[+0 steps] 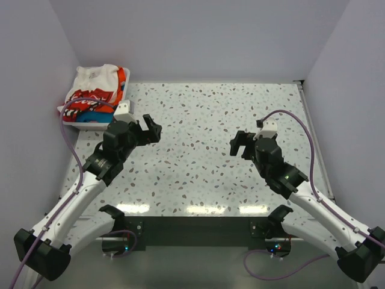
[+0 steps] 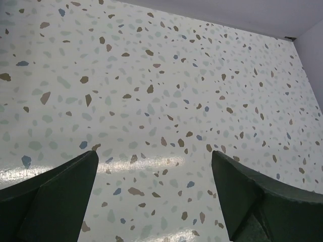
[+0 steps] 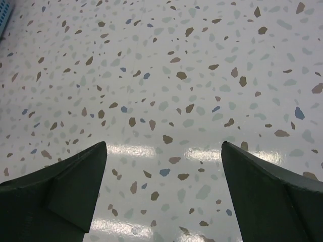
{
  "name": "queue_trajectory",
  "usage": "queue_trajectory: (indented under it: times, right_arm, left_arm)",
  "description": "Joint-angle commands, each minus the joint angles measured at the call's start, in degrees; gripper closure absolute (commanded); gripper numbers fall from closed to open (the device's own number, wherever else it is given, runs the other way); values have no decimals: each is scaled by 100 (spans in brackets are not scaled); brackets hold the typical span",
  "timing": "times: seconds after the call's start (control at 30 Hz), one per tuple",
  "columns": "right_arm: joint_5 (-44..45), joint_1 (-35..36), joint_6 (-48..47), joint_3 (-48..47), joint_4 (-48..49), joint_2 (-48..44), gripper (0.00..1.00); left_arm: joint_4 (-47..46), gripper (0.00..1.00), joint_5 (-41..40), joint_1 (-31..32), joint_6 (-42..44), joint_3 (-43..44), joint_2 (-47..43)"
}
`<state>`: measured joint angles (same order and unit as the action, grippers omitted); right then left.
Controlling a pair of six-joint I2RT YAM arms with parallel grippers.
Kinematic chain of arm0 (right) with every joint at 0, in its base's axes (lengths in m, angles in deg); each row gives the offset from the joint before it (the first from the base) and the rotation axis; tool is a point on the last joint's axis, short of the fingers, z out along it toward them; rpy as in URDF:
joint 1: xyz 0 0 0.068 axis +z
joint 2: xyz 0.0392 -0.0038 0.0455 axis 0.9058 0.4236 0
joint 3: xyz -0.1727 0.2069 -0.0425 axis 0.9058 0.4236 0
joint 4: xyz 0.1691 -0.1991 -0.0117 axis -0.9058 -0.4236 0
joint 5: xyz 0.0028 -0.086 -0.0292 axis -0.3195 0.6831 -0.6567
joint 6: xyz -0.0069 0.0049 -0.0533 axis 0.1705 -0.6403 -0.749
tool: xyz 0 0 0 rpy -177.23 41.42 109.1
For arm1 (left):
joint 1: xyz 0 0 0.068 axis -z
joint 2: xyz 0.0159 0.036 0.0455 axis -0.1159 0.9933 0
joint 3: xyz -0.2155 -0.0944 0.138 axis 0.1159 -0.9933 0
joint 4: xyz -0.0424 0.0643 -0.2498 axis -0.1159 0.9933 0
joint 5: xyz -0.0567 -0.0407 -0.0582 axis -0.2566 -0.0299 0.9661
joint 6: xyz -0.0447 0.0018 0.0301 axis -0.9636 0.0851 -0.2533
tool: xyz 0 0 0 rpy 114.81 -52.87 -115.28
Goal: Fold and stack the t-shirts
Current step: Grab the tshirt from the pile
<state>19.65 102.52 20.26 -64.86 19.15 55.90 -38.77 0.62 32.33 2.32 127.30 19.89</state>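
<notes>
Nothing folded yet, I'm at the fetch-a-shirt step. Both my claws are wide open and empty: left claw (image 1: pixel 150 129) hangs over the speckled surface (image 1: pixel 204 114) just beside the white basket (image 1: pixel 84 124), and right claw (image 1: pixel 239 143) is well away from it. The t-shirts (image 1: pixel 96 89) are bunched up in that basket, cream one with the red print on top. Next I'd guess the left reaches into the basket, pinches the top shirt and drags it onto bare surface.

Nothing here can be read. The red print (image 1: pixel 90 100) on the cream t-shirt (image 1: pixel 99 77), far left, has white script too small to make out.
</notes>
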Motion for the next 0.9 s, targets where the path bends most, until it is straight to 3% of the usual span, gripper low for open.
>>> queue_trajectory:
  times: [0.0,0.27,0.37,0.47,0.7,0.87]
  right_arm:
    - [336,3,284,-116,-93,-146,1]
    - [275,3,302,-169,-296,-120,1]
    - [-6,3,285,-336,-383,100,1]
    - [-480,12,284,-450,-419,337,1]
    - [-1272,4,293,-591,-331,759,1]
    - [-1430,3,285,-547,-217,830,1]
  left_arm:
    - [-79,0,-28,-27,-45,171,-97]
    - [-403,0,-362,-27,-177,294,280]
    - [-387,0,-1116,-36,-169,741,859]
    - [-159,0,-2564,-211,-125,1610,1746]
    - [-263,1,-2761,-1879,-169,2999,3609]
    - [454,4,-3245,-2426,-80,4072,4718]
